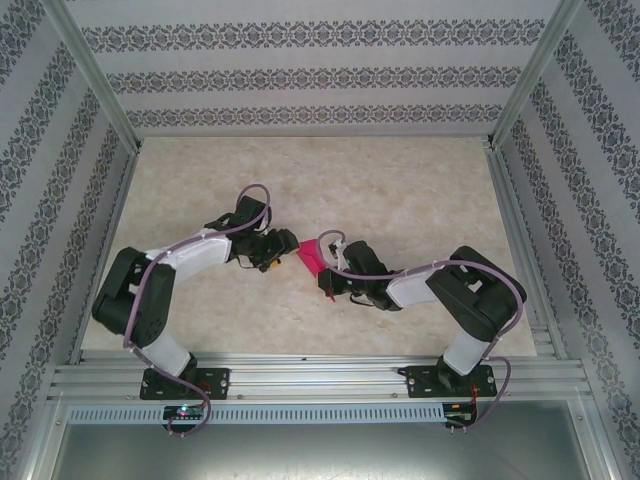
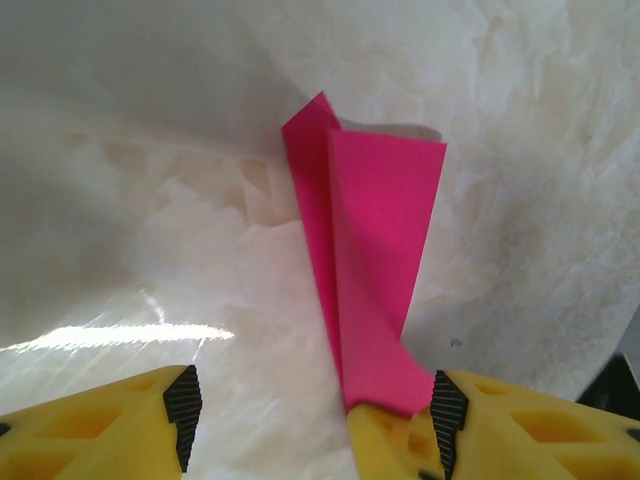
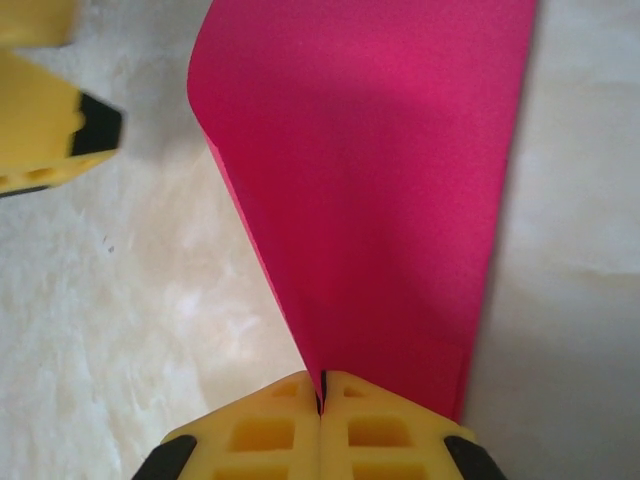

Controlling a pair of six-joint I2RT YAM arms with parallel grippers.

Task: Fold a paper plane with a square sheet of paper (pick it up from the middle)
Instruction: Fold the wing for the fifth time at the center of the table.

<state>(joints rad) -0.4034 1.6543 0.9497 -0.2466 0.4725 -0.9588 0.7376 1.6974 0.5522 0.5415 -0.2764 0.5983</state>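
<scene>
Here the paper plane (image 3: 380,200) ran 6 to 12 o'clock, narrow end clamped in the right gripper (image 3: 320,400), broad end cropped. The left gripper (image 2: 315,405) gaped, jaws apart

right wrist: pink paper (image 3: 380,180) far end cut by frame top | left wrist: its near tip at finger of right gripper | top: folds too small
</scene>
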